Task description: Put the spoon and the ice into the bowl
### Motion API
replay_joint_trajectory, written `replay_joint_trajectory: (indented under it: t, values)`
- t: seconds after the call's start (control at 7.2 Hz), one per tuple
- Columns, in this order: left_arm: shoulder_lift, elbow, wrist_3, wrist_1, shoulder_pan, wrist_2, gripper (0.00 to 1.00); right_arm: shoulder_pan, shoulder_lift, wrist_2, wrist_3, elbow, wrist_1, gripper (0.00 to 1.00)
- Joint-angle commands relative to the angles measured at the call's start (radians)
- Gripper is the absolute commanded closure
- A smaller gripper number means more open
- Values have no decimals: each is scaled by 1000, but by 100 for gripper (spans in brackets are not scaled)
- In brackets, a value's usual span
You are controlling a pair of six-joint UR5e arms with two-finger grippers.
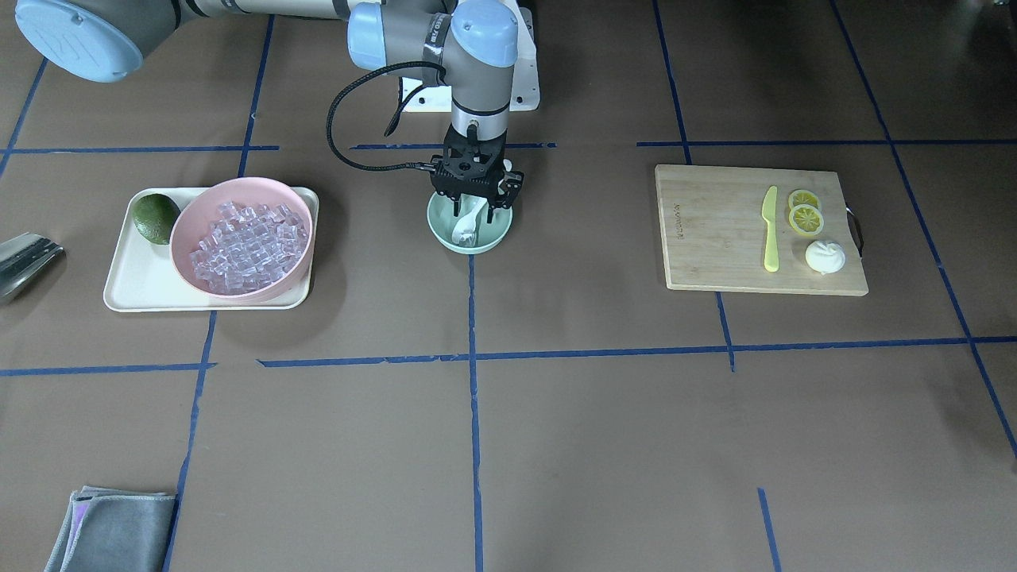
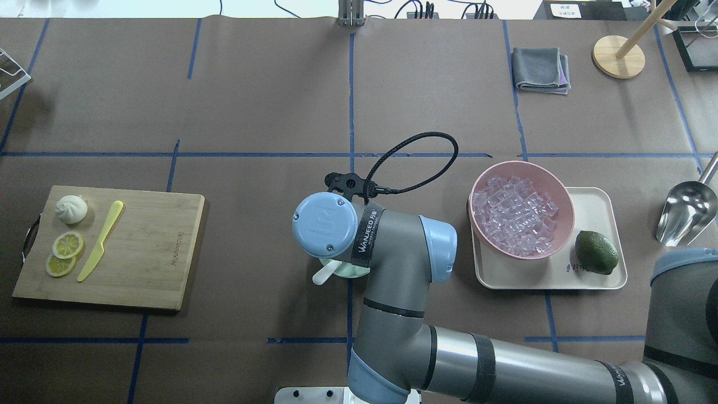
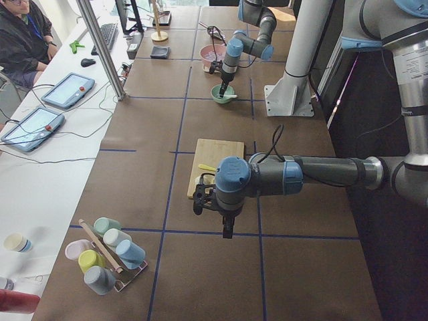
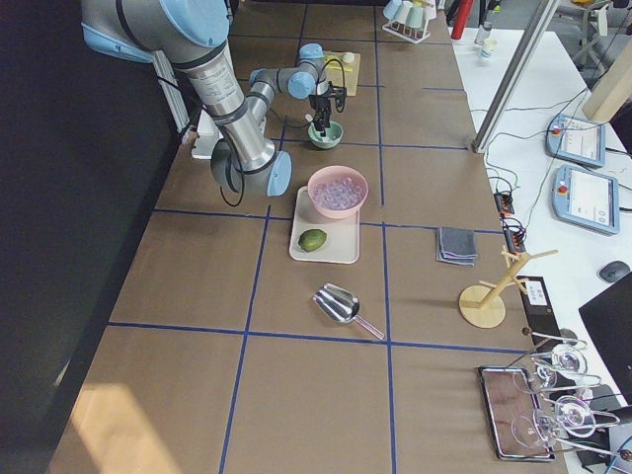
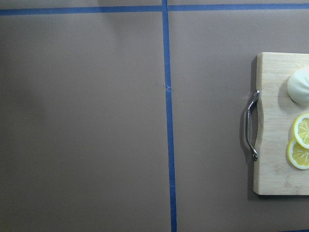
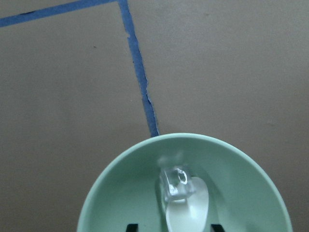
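Note:
The mint-green bowl (image 1: 499, 233) stands at the table's middle. The white spoon (image 1: 467, 226) lies in it, scoop down, and its handle sticks out over the rim in the overhead view (image 2: 324, 275). In the right wrist view one clear ice cube (image 6: 175, 183) sits on the spoon's scoop (image 6: 189, 210) inside the bowl (image 6: 120, 183). My right gripper (image 1: 475, 210) hangs just over the bowl, open, its fingertips (image 6: 130, 226) on either side of the spoon and apart from it. The ice pile (image 1: 246, 246) fills the pink bowl (image 1: 187, 226). My left gripper (image 3: 212, 200) shows only in the exterior left view; I cannot tell its state.
The pink bowl and an avocado (image 1: 155, 217) sit on a cream tray (image 1: 135, 290). A wooden cutting board (image 1: 715, 238) holds a yellow-green knife (image 1: 770, 230), lemon slices (image 1: 805, 213) and a white bun (image 1: 825, 256). A metal scoop (image 2: 687, 210) and grey cloth (image 1: 111, 528) lie nearby.

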Motion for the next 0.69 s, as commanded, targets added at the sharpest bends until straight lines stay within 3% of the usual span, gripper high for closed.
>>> replay_joint_trajectory:
  t: [0.0,0.14,0.56]
  values:
    - [0,-1,0,0,0,0,0,54,9,33,-35,64,-54,1]
    - [-2,1,0,0,2,0,0,115,11,98,-100,110,-100,1]
    - [-11,4,-9,11,3,11,0,389,-30,363,-385,121,-112,1]
